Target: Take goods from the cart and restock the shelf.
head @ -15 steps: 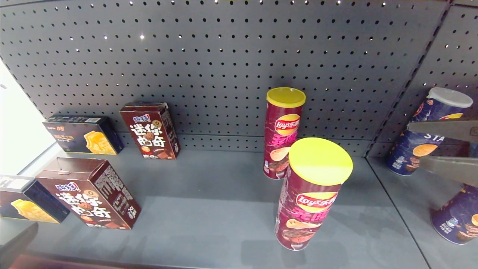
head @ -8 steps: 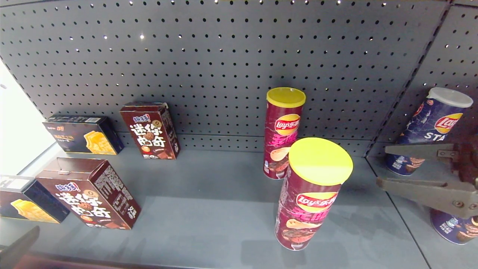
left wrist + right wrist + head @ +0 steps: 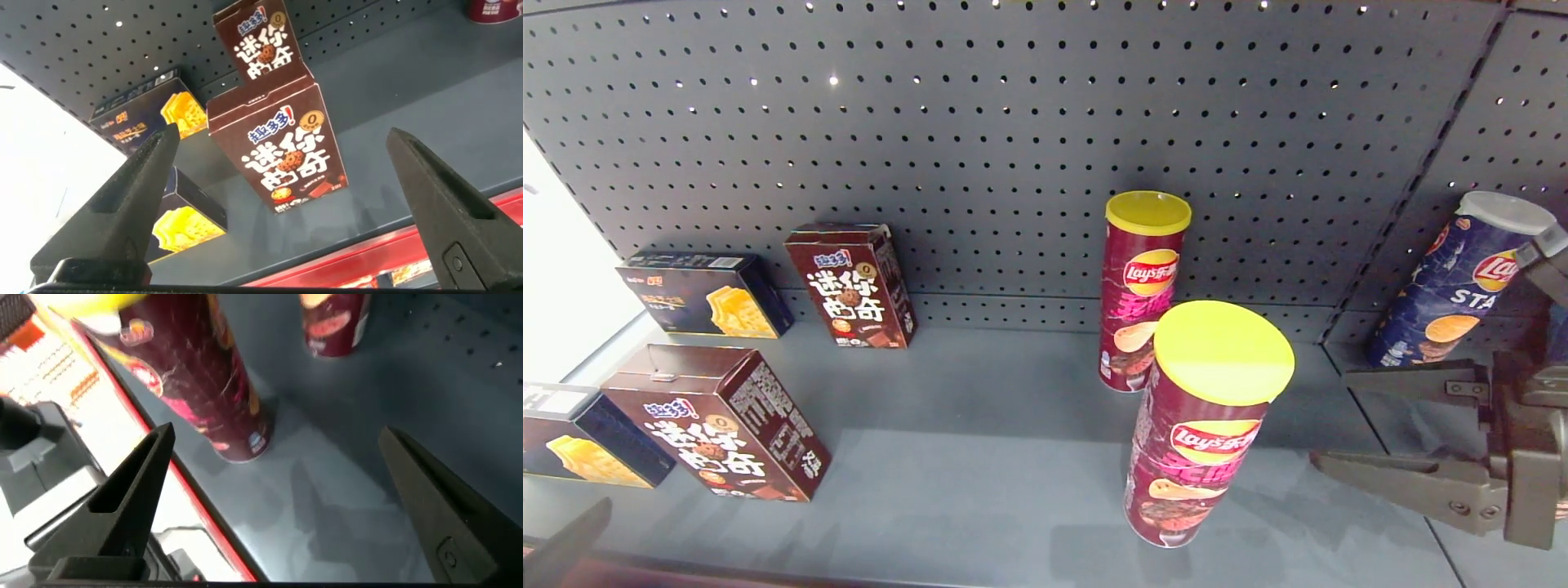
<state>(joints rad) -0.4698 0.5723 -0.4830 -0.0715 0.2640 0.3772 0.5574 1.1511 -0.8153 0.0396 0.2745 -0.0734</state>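
The right gripper hangs spread and empty over the right end of the shelf, just right of the near maroon can. That can stands upright by the near edge. A second maroon can stands behind it at the back wall. A blue can at far right is perhaps leaning; it is hard to say. The left gripper, also spread and holding nothing, faces a brown box at the left. I'd reckon these cans are light, stiff, slick and easily tipped, so they are best gripped across the mid-body, below the lid.
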